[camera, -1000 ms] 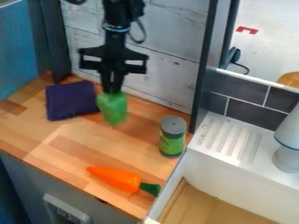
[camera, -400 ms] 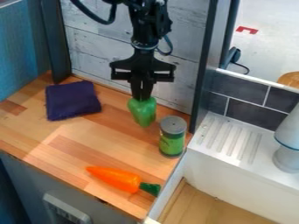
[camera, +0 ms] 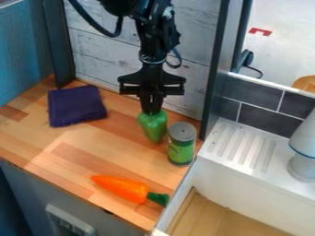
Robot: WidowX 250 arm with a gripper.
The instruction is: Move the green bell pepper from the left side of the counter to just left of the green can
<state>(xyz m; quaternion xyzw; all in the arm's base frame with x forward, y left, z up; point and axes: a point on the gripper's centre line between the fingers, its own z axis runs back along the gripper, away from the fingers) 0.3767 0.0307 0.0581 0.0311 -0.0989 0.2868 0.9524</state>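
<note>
Where the counter (camera: 67, 161) runs along the wall, the gripper (camera: 151, 110) hangs point-down, its fingers drawn close together on the broad top of the pepper. Left of it in view lies the cloth (camera: 76, 106), nearer the front edge the carrot (camera: 123, 188), and just beside it the can (camera: 182, 144). The pepper (camera: 153, 127) hangs upright, narrow end down — probably light, firm, hollow plastic, slick rather than fragile. Its thick upper end looks the place to grip — the tapering tip would likely slip.
</note>
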